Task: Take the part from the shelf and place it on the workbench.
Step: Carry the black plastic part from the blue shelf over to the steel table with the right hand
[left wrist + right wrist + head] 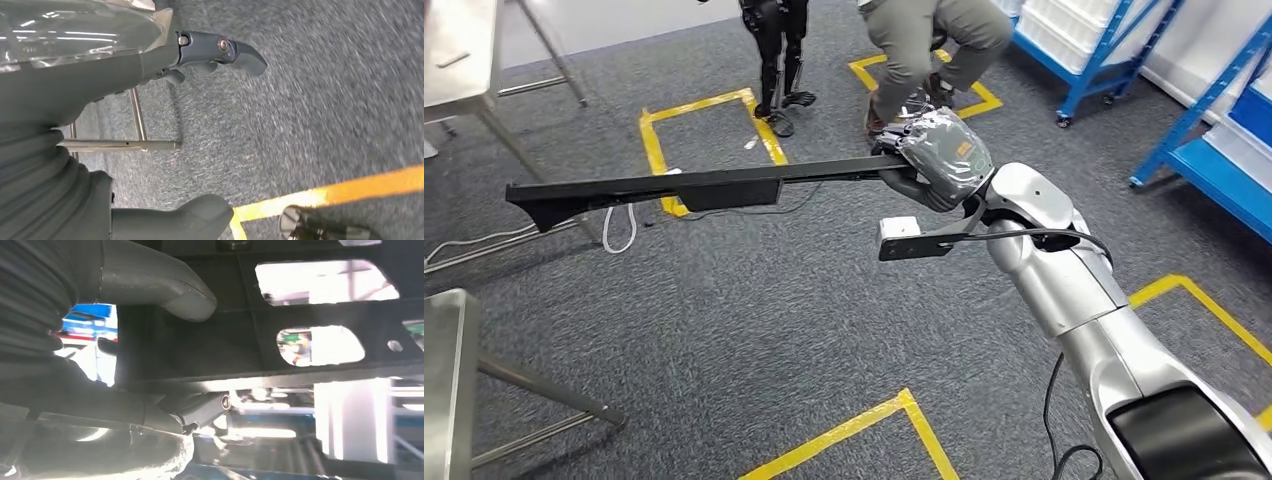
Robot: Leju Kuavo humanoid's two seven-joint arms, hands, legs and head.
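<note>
Head view shows the right robot hand (939, 160) gripping one end of the long black part (694, 187), held level above the carpet, pointing toward the frame's left edge; the left robot hand (150, 125) hangs empty, fingers apart.

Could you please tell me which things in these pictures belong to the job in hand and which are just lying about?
Job:
long black part, held out level over the floor
right hand, gripping one end of it
steel workbench, far left

Lying about:
blue shelving
white cable on the carpet
yellow floor tape
person nearby
</note>
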